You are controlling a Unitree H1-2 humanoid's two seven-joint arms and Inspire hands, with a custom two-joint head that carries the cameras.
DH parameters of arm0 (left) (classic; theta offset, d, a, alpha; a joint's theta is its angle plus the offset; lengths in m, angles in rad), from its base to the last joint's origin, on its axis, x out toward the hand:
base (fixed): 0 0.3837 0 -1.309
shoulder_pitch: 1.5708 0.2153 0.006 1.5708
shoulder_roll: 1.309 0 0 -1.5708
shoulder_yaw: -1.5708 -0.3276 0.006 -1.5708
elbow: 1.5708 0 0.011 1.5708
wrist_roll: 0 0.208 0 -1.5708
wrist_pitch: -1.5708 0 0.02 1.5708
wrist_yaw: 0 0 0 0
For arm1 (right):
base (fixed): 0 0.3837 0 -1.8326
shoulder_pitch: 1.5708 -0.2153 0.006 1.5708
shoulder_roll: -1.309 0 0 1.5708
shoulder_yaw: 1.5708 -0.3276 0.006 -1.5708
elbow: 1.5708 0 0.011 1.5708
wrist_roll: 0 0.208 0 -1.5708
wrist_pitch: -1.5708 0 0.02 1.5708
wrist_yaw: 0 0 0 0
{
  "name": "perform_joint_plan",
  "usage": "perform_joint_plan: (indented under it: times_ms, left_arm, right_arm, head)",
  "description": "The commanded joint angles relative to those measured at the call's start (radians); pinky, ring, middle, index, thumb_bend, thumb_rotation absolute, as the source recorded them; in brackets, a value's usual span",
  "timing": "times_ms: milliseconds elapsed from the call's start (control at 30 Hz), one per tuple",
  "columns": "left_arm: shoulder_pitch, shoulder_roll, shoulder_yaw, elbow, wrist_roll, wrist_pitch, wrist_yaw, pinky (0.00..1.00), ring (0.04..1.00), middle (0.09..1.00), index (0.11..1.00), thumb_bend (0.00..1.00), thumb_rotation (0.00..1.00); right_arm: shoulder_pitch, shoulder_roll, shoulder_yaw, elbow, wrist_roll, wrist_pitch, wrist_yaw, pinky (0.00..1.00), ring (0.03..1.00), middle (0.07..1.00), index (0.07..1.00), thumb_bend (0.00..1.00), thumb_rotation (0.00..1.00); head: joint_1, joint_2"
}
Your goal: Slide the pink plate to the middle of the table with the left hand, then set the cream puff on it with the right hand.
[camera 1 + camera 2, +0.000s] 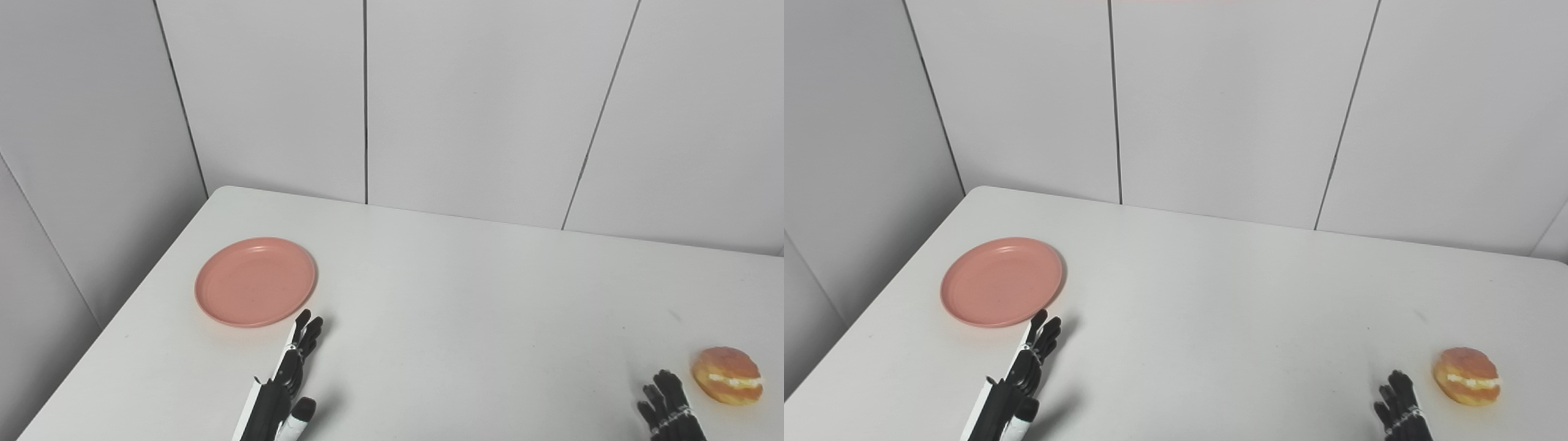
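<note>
Pink plate (255, 282) sits bare near the table (465, 306) left edge; left hand (288, 380) open beside it, right hand (667, 407) open near cream puff (727, 375).

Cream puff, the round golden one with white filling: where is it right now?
The round golden cream puff sits on the white table near its right front, just right of the right hand, untouched.

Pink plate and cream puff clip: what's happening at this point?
Nothing is held yet. The left hand, fingers extended, reaches toward the near edge of the pink plate, which sits empty on the table's left side; contact with the rim cannot be told. The right hand waits open at the bottom right, just left of the cream puff and apart from it. The plate has not reached the middle.
</note>
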Motion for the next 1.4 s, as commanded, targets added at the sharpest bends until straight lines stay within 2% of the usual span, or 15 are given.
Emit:
perform_joint_plan:
  times_ms: [0, 267, 433, 567, 600, 767, 967, 1100, 1300, 1367]
  left_arm:
    - [0.014, -0.092, -0.060, 0.085, 0.031, 0.057, -0.031, 1.00, 0.992, 0.985, 1.000, 0.87, 0.93]
    - [0.019, -0.091, -0.053, 0.070, 0.014, 0.059, -0.030, 1.00, 0.987, 0.980, 1.000, 0.86, 0.92]
    - [0.043, -0.088, -0.039, -0.027, -0.047, 0.060, -0.026, 0.96, 0.950, 0.949, 1.000, 0.88, 0.98]
    - [0.037, -0.083, -0.028, -0.080, -0.057, 0.064, -0.021, 0.93, 0.930, 0.920, 1.000, 0.93, 0.96]
    - [0.029, -0.081, -0.023, -0.101, -0.056, 0.076, -0.018, 0.92, 0.931, 0.918, 0.998, 0.97, 0.97]
    - [-0.009, -0.070, -0.002, -0.165, -0.065, 0.142, -0.010, 0.93, 0.946, 0.921, 0.986, 0.99, 0.95]
    - [-0.123, -0.045, 0.066, -0.246, -0.084, 0.220, -0.014, 0.92, 0.908, 0.896, 0.971, 0.97, 0.95]
    - [-0.155, -0.042, 0.104, -0.266, -0.085, 0.252, -0.029, 0.97, 0.944, 0.923, 0.984, 0.98, 0.95]
    - [-0.215, 0.007, 0.202, -0.200, -0.094, 0.199, -0.036, 0.95, 0.923, 0.904, 0.967, 1.00, 0.94]
    - [-0.234, 0.021, 0.231, -0.169, -0.091, 0.177, -0.034, 0.92, 0.898, 0.886, 0.955, 1.00, 0.94]
  right_arm:
    - [0.026, -0.006, 0.004, 0.073, -0.016, 0.032, -0.009, 1.00, 0.994, 1.000, 0.963, 0.85, 1.00]
    - [0.025, -0.001, 0.010, 0.066, -0.021, 0.039, -0.012, 1.00, 1.000, 1.000, 0.973, 0.85, 1.00]
    - [0.030, 0.000, 0.015, 0.049, -0.030, 0.056, -0.019, 1.00, 1.000, 1.000, 0.970, 0.87, 1.00]
    - [0.031, 0.001, 0.017, 0.046, -0.024, 0.060, -0.019, 1.00, 1.000, 1.000, 0.974, 0.85, 1.00]
    - [0.031, 0.001, 0.018, 0.047, -0.024, 0.059, -0.018, 1.00, 1.000, 1.000, 0.973, 0.85, 1.00]
    - [0.031, -0.001, 0.022, 0.048, -0.027, 0.056, -0.019, 1.00, 1.000, 1.000, 0.970, 0.85, 1.00]
    - [0.029, 0.002, 0.026, 0.050, -0.031, 0.057, -0.027, 1.00, 1.000, 1.000, 0.969, 0.85, 1.00]
    - [0.028, 0.001, 0.029, 0.051, -0.029, 0.056, -0.029, 1.00, 1.000, 1.000, 0.969, 0.84, 1.00]
    - [0.020, 0.000, 0.034, 0.065, -0.036, 0.052, -0.035, 1.00, 0.995, 1.000, 0.966, 0.83, 1.00]
    - [0.019, 0.000, 0.034, 0.069, -0.036, 0.051, -0.035, 1.00, 0.993, 0.999, 0.964, 0.82, 1.00]
  head:
    - [0.003, 0.004]
    - [0.001, 0.008]
    - [-0.003, 0.017]
    - [-0.003, 0.018]
    - [-0.009, 0.020]
    - [-0.012, 0.021]
    - [-0.013, 0.023]
    - [-0.014, 0.021]
    - [-0.010, 0.016]
    - [-0.010, 0.016]
